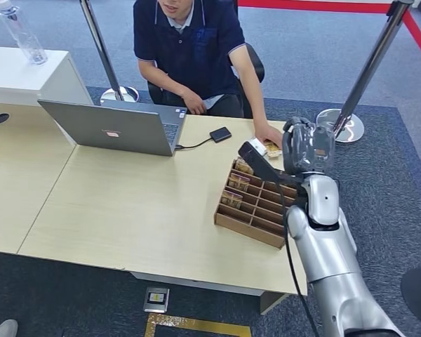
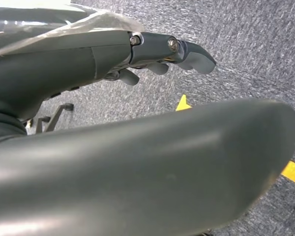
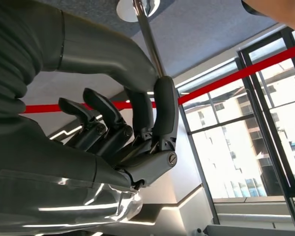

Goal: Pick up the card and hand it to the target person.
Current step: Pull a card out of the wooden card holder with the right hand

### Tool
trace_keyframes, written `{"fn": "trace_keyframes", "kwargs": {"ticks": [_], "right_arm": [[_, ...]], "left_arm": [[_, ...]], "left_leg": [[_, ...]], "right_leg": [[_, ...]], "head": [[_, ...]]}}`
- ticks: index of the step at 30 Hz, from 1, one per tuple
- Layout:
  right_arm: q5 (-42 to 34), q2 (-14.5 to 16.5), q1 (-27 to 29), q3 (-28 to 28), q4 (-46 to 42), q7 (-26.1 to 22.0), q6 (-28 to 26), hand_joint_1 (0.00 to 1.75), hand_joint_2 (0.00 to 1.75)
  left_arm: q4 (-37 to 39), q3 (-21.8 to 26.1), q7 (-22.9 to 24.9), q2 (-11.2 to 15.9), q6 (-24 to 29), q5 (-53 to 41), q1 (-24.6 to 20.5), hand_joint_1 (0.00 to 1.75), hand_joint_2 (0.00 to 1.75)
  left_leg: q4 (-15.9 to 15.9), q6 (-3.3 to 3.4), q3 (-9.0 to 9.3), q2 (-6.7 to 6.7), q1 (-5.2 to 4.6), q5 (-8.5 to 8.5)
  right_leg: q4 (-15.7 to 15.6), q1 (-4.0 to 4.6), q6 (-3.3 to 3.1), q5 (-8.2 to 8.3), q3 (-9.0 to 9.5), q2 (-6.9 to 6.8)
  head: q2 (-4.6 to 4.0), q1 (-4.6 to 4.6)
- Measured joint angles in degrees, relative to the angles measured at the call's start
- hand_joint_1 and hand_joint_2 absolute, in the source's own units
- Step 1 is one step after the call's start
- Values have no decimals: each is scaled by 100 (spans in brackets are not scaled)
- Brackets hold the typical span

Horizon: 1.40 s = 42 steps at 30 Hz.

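A small gold packet lies at the table's far right edge, just under the seated person's hand [image 1: 267, 133]. My right hand [image 1: 266, 168] is raised over the wooden tray, and its dark fingertips are in the air, right of the person's hand. In the right wrist view that hand [image 3: 131, 128] has its fingers curled in, the thumb against a finger, and no card between them. My left hand [image 2: 157, 54] hangs over grey carpet, fingers loosely apart and holding nothing.
A wooden compartment tray [image 1: 248, 229] with several small packets sits under my right arm. An open laptop [image 1: 118, 126] and a black device [image 1: 219, 134] on a cable lie further left. Barrier posts [image 1: 351, 126] stand behind the table, and a bottle [image 1: 20, 31] stands far left.
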Motion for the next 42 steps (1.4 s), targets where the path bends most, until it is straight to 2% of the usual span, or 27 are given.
{"fn": "trace_keyframes", "kwargs": {"ticks": [1, 3, 12, 19, 25, 36, 42], "right_arm": [[-7, 4, -30, 14, 28, 35, 68, 17, 175], [-32, 11, -80, 42, 145, 109, 163, 14, 175], [-168, 16, -67, 100, 798, 225, 97, 27, 175], [-261, -1, 41, 100, 972, 258, 18, 59, 175], [-309, -90, 364, 96, 771, 338, -30, 70, 175], [-257, -201, 633, 94, 535, 412, 183, 71, 175], [-187, -205, 634, 94, 564, 440, 253, 80, 175]], "left_arm": [[0, 1, 4, -2, 4, 2, 0, 0, 0], [1, 2, 21, -6, 13, 4, -2, 0, 0], [2, 51, 68, -12, 63, 41, -4, 0, 0], [2, 85, 67, -12, 62, 32, -3, 0, 0], [2, 92, 66, -12, 48, -2, -2, 0, 0], [2, 91, 81, -12, 26, -49, -3, 0, 0], [2, 90, 94, -12, 28, -88, -3, 0, 0]], "left_leg": [[0, 0, 0, 0, 0, 0], [0, 0, 0, 0, 0, 0], [0, 0, 0, 0, 0, 0], [0, 0, 0, 0, 0, 0], [0, 0, 0, 0, 0, 0], [0, 0, 0, 0, 0, 0], [0, 0, -1, 0, 0, 0]], "right_leg": [[0, 0, 0, 0, 0, 0], [0, 0, 0, 0, 0, 0], [-1, 0, 0, 0, -1, 0], [-1, 0, 0, 0, -1, 0], [-2, 0, 0, 0, -1, 0], [-2, 0, 0, 0, -1, 0], [-2, 0, 0, 0, -1, 0]], "head": [[0, 0], [0, 0], [0, 0], [0, 0], [0, 0], [0, 0], [0, 0]]}}
